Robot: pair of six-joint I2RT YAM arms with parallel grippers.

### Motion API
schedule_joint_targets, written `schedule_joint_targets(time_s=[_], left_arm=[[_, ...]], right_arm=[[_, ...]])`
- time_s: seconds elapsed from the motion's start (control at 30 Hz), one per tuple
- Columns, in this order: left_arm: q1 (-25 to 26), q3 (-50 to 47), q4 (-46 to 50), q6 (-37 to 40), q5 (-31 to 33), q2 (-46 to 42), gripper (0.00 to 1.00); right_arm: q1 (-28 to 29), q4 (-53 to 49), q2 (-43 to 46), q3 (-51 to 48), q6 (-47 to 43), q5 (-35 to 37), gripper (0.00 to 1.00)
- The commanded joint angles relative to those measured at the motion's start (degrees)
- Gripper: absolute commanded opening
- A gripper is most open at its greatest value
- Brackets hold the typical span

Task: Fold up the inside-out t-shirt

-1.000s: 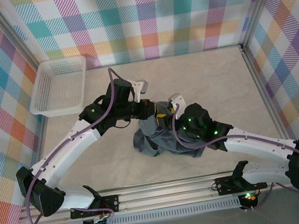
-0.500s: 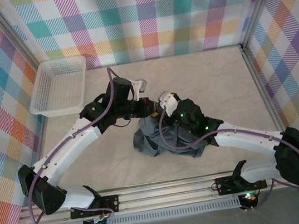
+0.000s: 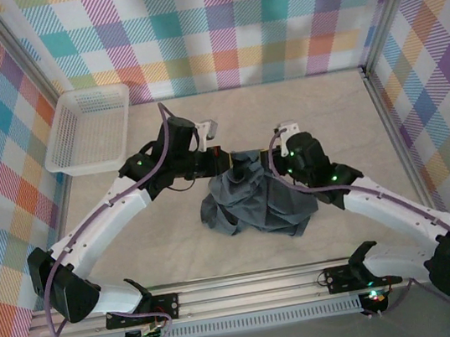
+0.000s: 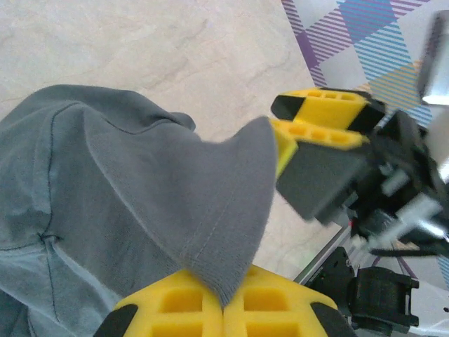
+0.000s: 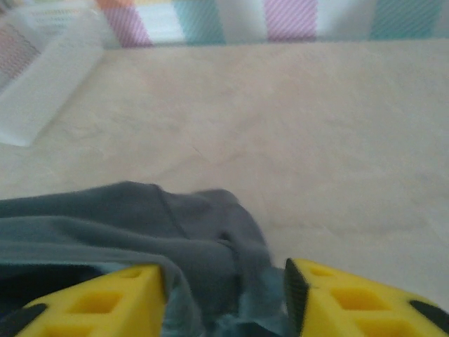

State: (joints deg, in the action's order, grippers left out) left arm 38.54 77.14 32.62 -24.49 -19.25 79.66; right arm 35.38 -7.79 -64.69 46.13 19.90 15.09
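**Shirt lifted at its top edge, second grip unsure**

The left gripper (image 4: 223, 298) is clenched on a hemmed corner of the shirt (image 4: 105, 182), and the cloth rises from its pads to a taut peak. At about 2 o'clock from that peak in the left wrist view sits the right gripper (image 4: 316, 119), touching or almost touching the cloth's tip. In its own wrist view the right gripper (image 5: 224, 281) has its jaws partly apart with a bunched fold of shirt (image 5: 140, 210) between them. The picture is blurred, and I cannot tell whether they bite the fold or merely straddle it.

From above, the shirt (image 3: 252, 207) lies as a crumpled heap just toward 6 o'clock from the middle of the table (image 3: 327, 111). Both grippers meet at its 12 o'clock edge. A basket (image 3: 85, 166) stands well apart at 10 o'clock.

The main risk is pulling the grippers apart on a poor hold. If the right jaws have only a loose fold, the cloth will slip out and the heap will sag back unspread. With both grippers so close together, their fingers could also knock, or pinch several layers at once and twist the shirt instead of opening it.
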Motion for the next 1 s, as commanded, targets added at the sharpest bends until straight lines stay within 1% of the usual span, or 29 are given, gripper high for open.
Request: schedule_joint_targets(time_s=[0.0, 0.07, 0.1, 0.13, 0.17, 0.23, 0.27, 0.3, 0.33, 0.37, 0.43, 0.53, 0.6, 0.67, 0.7, 0.73, 0.8, 0.87, 0.97], left_arm=[[-0.58, -0.26, -1.78, -0.32, -1.37, -0.96, 0.00], [-0.58, -0.06, -1.15, 0.22, -0.87, -1.01, 0.00], [-0.65, -0.16, -0.99, 0.31, -0.65, -1.10, 0.00], [-0.66, -0.47, -1.09, 0.33, -0.53, -1.24, 0.00], [-0.66, -0.75, -1.37, 0.24, -0.68, -1.22, 0.00], [-0.66, -1.23, -1.72, 0.00, -0.94, -1.11, 0.00], [-0.66, -1.28, -1.77, -0.03, -0.88, -0.96, 0.00], [-0.68, -1.25, -1.77, -0.03, -0.88, -0.90, 0.00], [-0.66, -1.26, -1.77, -0.12, -0.82, -0.70, 0.00], [-0.66, -1.27, -1.77, -0.12, -0.62, -0.63, 0.00], [-0.67, -1.43, -2.24, -0.46, -0.83, -0.64, 0.00], [-0.66, -1.29, -2.67, -0.66, -1.32, -0.28, 0.00], [-0.67, -1.14, -2.35, -0.63, -1.24, -0.25, 0.00], [-0.69, -1.12, -2.39, -0.72, -1.22, -0.37, 0.00], [-0.66, -1.19, -2.38, -0.73, -1.23, -0.45, 0.00], [-0.66, -1.13, -2.38, -0.81, -1.32, -0.39, 0.00], [-0.66, -1.04, -2.30, -0.70, -1.41, -0.45, 0.00], [-0.66, -0.88, -2.04, -0.49, -1.32, -0.48, 0.00], [-0.66, -0.83, -1.77, -0.38, -1.13, -0.64, 0.00]], right_arm=[[-2.45, -9.49, -3.69, 0.71, 4.87, -2.27, 0.42], [-2.79, -10.50, -4.07, 0.80, 3.90, -2.34, 0.42], [-2.77, -10.35, -3.61, 0.80, 3.44, -4.17, 0.43], [-2.75, -9.71, -2.99, 0.80, 2.75, -7.50, 0.45], [-2.77, -8.77, -2.29, 0.88, 1.97, -12.00, 0.48], [-2.36, -6.18, -0.36, 0.33, 2.64, -18.67, 0.53], [-1.81, -4.22, 1.01, -0.62, 3.54, -21.00, 0.59], [-0.65, -2.42, 2.33, -1.54, 3.98, -21.37, 0.63], [1.52, 0.02, 4.14, -2.84, 3.29, -20.09, 0.67], [4.41, 2.36, 5.88, -3.90, 0.79, -17.30, 0.71], [9.96, 6.08, 7.15, -5.10, -5.21, -12.28, 0.75], [13.56, 9.18, 4.91, -4.15, -8.43, -7.90, 0.78], [14.67, 11.25, 2.51, -3.31, -10.57, -2.27, 0.78], [14.73, 13.85, -0.01, -2.93, -11.91, 6.13, 0.74], [14.73, 15.41, -1.07, -2.93, -13.68, 7.79, 0.71], [14.72, 16.94, -2.48, -2.69, -15.80, 8.12, 0.69], [14.79, 17.09, -4.94, -1.38, -19.18, 6.30, 0.68], [14.77, 16.19, -6.96, 0.15, -20.20, 6.29, 0.70], [14.73, 14.58, -8.60, 1.79, -20.17, 9.17, 0.73]])
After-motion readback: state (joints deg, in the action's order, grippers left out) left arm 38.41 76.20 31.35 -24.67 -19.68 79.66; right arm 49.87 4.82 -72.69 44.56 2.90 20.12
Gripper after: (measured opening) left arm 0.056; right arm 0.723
